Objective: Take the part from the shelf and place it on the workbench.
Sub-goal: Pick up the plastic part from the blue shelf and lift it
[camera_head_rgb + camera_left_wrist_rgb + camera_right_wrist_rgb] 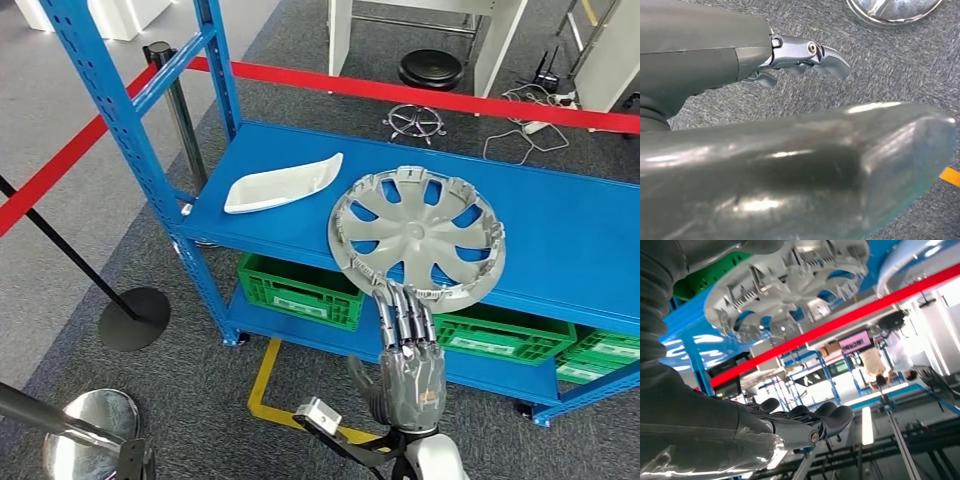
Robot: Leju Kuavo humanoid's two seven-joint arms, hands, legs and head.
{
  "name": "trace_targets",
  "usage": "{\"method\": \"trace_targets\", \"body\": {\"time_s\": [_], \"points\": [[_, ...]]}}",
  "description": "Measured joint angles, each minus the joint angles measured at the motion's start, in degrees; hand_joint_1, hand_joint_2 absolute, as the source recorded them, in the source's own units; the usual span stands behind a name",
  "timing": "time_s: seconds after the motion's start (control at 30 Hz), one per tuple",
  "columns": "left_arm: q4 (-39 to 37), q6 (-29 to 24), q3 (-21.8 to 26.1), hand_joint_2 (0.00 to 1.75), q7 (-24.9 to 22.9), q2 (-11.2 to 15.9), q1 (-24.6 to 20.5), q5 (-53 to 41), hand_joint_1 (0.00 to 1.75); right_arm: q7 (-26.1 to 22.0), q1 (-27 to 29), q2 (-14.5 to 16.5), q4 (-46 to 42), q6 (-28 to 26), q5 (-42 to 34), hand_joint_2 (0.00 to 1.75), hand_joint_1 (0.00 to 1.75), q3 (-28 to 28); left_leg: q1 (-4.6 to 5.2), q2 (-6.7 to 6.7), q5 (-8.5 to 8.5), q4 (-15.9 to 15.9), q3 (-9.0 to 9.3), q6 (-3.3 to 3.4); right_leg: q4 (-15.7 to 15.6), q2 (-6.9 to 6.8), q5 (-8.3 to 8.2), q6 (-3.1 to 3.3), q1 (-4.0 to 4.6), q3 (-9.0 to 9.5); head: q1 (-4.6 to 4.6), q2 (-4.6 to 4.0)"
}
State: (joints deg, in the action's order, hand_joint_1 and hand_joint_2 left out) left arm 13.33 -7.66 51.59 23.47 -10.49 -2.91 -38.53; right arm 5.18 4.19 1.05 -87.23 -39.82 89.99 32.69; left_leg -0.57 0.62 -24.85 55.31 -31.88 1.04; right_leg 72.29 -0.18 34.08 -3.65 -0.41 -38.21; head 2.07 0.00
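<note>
Right robot hand (408,352) fingers extended, apart, holding nothing, just below hubcap (417,236) rim

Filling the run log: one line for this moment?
phase: reach | right hand: open, below hubcap edge | hubcap: on shelf | left hand: empty

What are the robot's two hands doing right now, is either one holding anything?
Left hand: holding nothing; fingers partly curled, so open or shut cannot be told.
Right hand: open, fingers extended toward the near edge of the hubcap, not gripping it.
</note>
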Motion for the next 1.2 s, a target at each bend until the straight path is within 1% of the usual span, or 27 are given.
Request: {"method": "trace_targets", "body": {"time_s": [0.03, 0.07, 0.13, 0.17, 0.2, 0.23, 0.3, 0.33, 0.37, 0.4, 0.5, 0.53, 0.57, 0.6, 0.67, 0.73, 0.77, 0.83, 0.87, 0.9, 0.93, 1.0, 1.03, 1.07, 1.1, 1.17, 1.2], "points": [[0.00, 0.08, 0.01, 0.00, 0.01, -0.01, 0.02, -0.05, 0.00, 0.15, 0.01, -0.04, 0.48, 0.00, -0.01, 1.75, 0.00, 0.06, -0.04, 0.16, -0.11, 0.03, 0.12, -0.17, 1.37, 0.06, 0.07, -0.06, -0.10, -1.07, -0.03, 0.00], [0.00, 0.15, 0.02, 0.00, 0.01, -0.02, 0.03, -0.11, 0.00, 0.29, 0.00, -0.08, 0.92, 0.00, -0.01, 1.75, 0.00, 0.15, -0.13, 0.33, -0.26, 0.05, 0.35, -0.43, 0.45, 0.06, -1.07, -0.19, -0.25, -1.01, -0.02, 0.00], [0.00, 0.25, 0.04, 0.00, 0.01, -0.05, 0.03, -0.32, 0.00, 0.36, -0.06, -0.16, 1.54, 0.00, -0.01, 1.75, 0.00, 0.29, -0.44, 0.70, -0.76, 0.11, 1.07, -1.16, -6.74, 0.12, -5.66, -0.74, -0.73, 1.94, -0.05, 0.00], [0.00, 0.27, 0.07, 0.00, 0.04, -0.02, 0.02, -0.47, 0.00, 0.23, -0.09, -0.20, 1.92, -0.01, -0.05, 1.75, 0.00, 0.34, -0.54, 0.86, -1.05, 0.19, 1.42, -1.61, -10.45, 0.30, -6.91, -0.88, -0.84, 3.54, -0.15, 0.00], [0.00, 0.29, 0.13, 0.00, 0.09, 0.02, -0.01, -0.67, 0.00, -0.04, -0.09, -0.21, 2.37, -0.01, -0.12, 1.75, 0.00, 0.36, -0.56, 0.98, -1.32, 0.26, 1.60, -2.06, -12.93, 0.40, -7.40, -0.62, -0.87, 4.78, -0.25, 0.00], [-0.01, 0.31, 0.23, 0.00, 0.14, 0.05, -0.02, -0.85, 0.00, -0.36, -0.03, -0.23, 2.85, -0.02, -0.22, 1.75, 0.00, 0.37, -0.55, 1.04, -1.53, 0.35, 1.73, -2.51, -14.02, 0.51, -7.34, -0.14, -0.81, 5.37, -0.26, 0.00], [-0.02, 0.39, 0.44, 0.00, 0.21, 0.10, -0.04, -1.14, 0.00, -0.82, -0.01, -0.23, 3.85, -0.03, -0.55, 1.75, 0.00, 0.36, -0.53, 1.07, -1.74, 0.60, 1.81, -3.20, -13.79, 0.53, -6.92, 1.26, -0.64, 5.73, -0.14, 0.00], [-0.02, 0.44, 0.50, 0.00, 0.22, 0.10, -0.07, -1.20, 0.00, -0.88, -0.01, -0.22, 4.25, -0.04, -0.70, 1.75, 0.00, 0.35, -0.57, 0.96, -1.80, 1.12, 1.76, -3.44, -13.74, 0.53, -7.05, 1.65, -0.66, 6.01, -0.03, 0.00], [-0.02, 0.48, 0.53, 0.00, 0.22, 0.10, -0.17, -1.28, 0.00, -0.96, -0.09, -0.21, 4.64, -0.05, -0.85, 1.75, 0.00, 0.35, -0.57, 0.77, -1.95, 2.45, 1.16, -3.62, -13.77, 0.48, -6.84, 2.05, -0.71, 6.43, 0.07, 0.00], [-0.02, 0.51, 0.57, 0.00, 0.22, 0.10, -0.28, -1.36, 0.00, -1.11, -0.14, -0.20, 5.04, -0.06, -0.99, 1.75, 0.00, 0.36, -0.55, 0.54, -2.47, 4.89, -0.24, -3.77, -13.84, 0.40, -6.60, 2.39, -0.76, 6.94, 0.22, 0.00], [-0.04, 0.65, 0.71, 0.00, 0.22, 0.07, -0.28, -1.68, 0.00, -1.71, -0.09, -0.18, 6.60, -0.07, -1.25, 1.75, 0.00, 0.22, -0.48, 0.15, -5.88, 15.48, -7.59, -4.05, -13.91, 0.20, -5.41, 3.01, -0.62, 8.06, 0.50, 0.00], [-0.04, 0.67, 0.77, 0.00, 0.22, 0.08, -0.17, -1.73, 0.00, -1.86, -0.03, -0.18, 7.17, -0.07, -1.31, 1.75, 0.00, 0.11, -0.45, 0.14, -6.49, 17.32, -9.51, -4.00, -13.91, 0.25, -4.91, 3.05, -0.57, 8.58, 0.51, 0.00], [-0.04, 0.67, 0.82, 0.00, 0.22, 0.09, -0.08, -1.76, 0.00, -2.01, 0.01, -0.17, 7.74, -0.07, -1.38, 1.75, 0.00, 0.00, -0.41, 0.14, -6.15, 17.38, -10.53, -3.88, -13.92, 0.31, -4.34, 3.02, -0.55, 9.25, 0.54, 0.00], [-0.04, 0.67, 0.86, 0.00, 0.22, 0.13, -0.03, -1.80, 0.00, -2.13, 0.03, -0.16, 8.27, -0.07, -1.47, 1.75, 0.00, -0.11, -0.38, 0.13, -4.67, 15.55, -10.57, -3.71, -13.93, 0.35, -3.68, 2.90, -0.55, 10.10, 0.56, 0.00], [-0.07, 0.67, 0.91, 0.00, 0.22, 0.21, 0.03, -1.87, 0.00, -2.36, 0.02, -0.05, 9.25, -0.07, -1.61, 1.75, 0.00, -0.33, -0.29, -0.21, 0.96, 8.57, -9.09, -3.25, -13.90, 0.34, -2.20, 2.51, -0.48, 11.77, 0.63, -0.01], [-0.15, 0.70, 0.93, 0.00, 0.25, 0.25, 0.07, -2.02, 0.00, -2.53, 0.02, 0.06, 10.18, -0.08, -1.74, 1.75, 0.00, -0.57, -0.16, -0.66, 4.87, 3.84, -8.07, -2.77, -13.97, 0.36, -0.90, 1.95, -0.17, 12.54, 0.75, 0.00], [-0.20, 0.71, 0.94, 0.00, 0.27, 0.24, 0.10, -2.13, 0.00, -2.67, -0.01, 0.09, 10.62, -0.09, -1.81, 1.75, 0.00, -0.68, -0.06, -0.76, 5.41, 3.14, -8.04, -2.51, -14.18, 0.37, -0.47, 1.66, -0.03, 12.88, 0.76, 0.00], [-0.22, 0.70, 0.96, 0.00, 0.33, 0.22, 0.01, -2.39, 0.00, -2.94, -0.11, 0.21, 11.47, -0.09, -1.94, 1.75, 0.00, -0.90, -0.12, -0.55, 4.91, 3.24, -7.80, -1.89, -14.98, 0.33, 0.19, 1.09, -0.05, 13.60, 0.66, 0.01], [-0.22, 0.69, 0.97, 0.00, 0.32, 0.24, -0.04, -2.52, 0.00, -3.05, -0.22, 0.30, 11.91, -0.10, -1.98, 1.75, 0.00, -1.02, -0.19, -0.48, 4.57, 3.17, -7.53, -1.46, -14.56, 0.30, 0.72, 0.84, -0.09, 13.65, 0.57, 0.01], [-0.22, 0.69, 0.98, 0.00, 0.32, 0.27, -0.16, -2.65, 0.00, -3.16, -0.33, 0.40, 12.38, -0.11, -2.02, 1.75, 0.00, -1.14, -0.27, -0.43, 4.22, 3.08, -7.20, -1.06, -12.86, 0.30, 1.69, 0.64, -0.11, 12.91, 0.47, 0.01], [-0.22, 0.69, 0.99, 0.00, 0.32, 0.31, -0.24, -2.75, 0.00, -3.26, -0.38, 0.46, 12.85, -0.13, -2.04, 1.75, 0.00, -1.29, -0.27, -0.40, 3.85, 3.02, -6.89, -0.71, -9.67, 0.31, 3.12, 0.53, -0.12, 11.15, 0.34, 0.01], [-0.23, 0.70, 1.00, 0.00, 0.32, 0.36, -0.33, -2.90, 0.00, -3.37, -0.32, 0.52, 13.81, -0.12, -2.05, 1.75, 0.00, -1.58, -0.06, -0.29, 3.15, 3.02, -6.44, -0.31, -1.28, 0.34, 5.80, 0.55, -0.09, 5.59, 0.22, 0.00], [-0.23, 0.71, 1.00, 0.00, 0.31, 0.35, -0.31, -3.00, 0.00, -3.34, -0.22, 0.56, 14.32, -0.11, -1.99, 1.75, 0.00, -1.81, 0.05, -0.18, 2.83, 3.02, -6.16, -0.25, 1.56, 0.35, 5.92, 0.61, -0.06, 3.11, 0.21, 0.00], [-0.24, 0.73, 1.01, 0.00, 0.31, 0.35, -0.27, -3.15, 0.00, -3.14, -0.14, 0.60, 14.79, -0.11, -1.80, 1.75, 0.00, -2.08, 0.14, -0.04, 2.50, 3.03, -5.76, -0.24, 2.23, 0.36, 4.69, 0.71, -0.01, 1.63, 0.22, 0.00], [-0.24, 0.75, 1.02, 0.00, 0.30, 0.35, -0.26, -3.30, 0.00, -2.69, -0.12, 0.65, 15.20, -0.11, -1.48, 1.75, 0.00, -2.39, 0.20, 0.12, 2.16, 3.03, -5.22, -0.28, 0.54, 0.36, 2.23, 0.85, 0.04, 1.34, 0.21, 0.00], [-0.25, 0.82, 1.09, 0.00, 0.29, 0.35, -0.28, -3.53, 0.00, -1.22, -0.17, 0.69, 15.75, -0.12, -0.72, 1.75, 0.00, -2.99, 0.26, 0.42, 1.48, 3.04, -4.08, -0.49, -6.70, 0.41, -3.65, 1.24, 0.16, 3.16, 0.18, 0.00], [-0.25, 0.85, 1.16, 0.00, 0.29, 0.36, -0.33, -3.57, 0.00, -0.51, -0.26, 0.69, 15.93, -0.12, -0.44, 1.75, 0.00, -3.22, 0.34, 0.55, 1.21, 3.11, -3.73, -0.69, -9.81, 0.46, -5.54, 1.42, 0.24, 4.17, 0.15, 0.00]]}}
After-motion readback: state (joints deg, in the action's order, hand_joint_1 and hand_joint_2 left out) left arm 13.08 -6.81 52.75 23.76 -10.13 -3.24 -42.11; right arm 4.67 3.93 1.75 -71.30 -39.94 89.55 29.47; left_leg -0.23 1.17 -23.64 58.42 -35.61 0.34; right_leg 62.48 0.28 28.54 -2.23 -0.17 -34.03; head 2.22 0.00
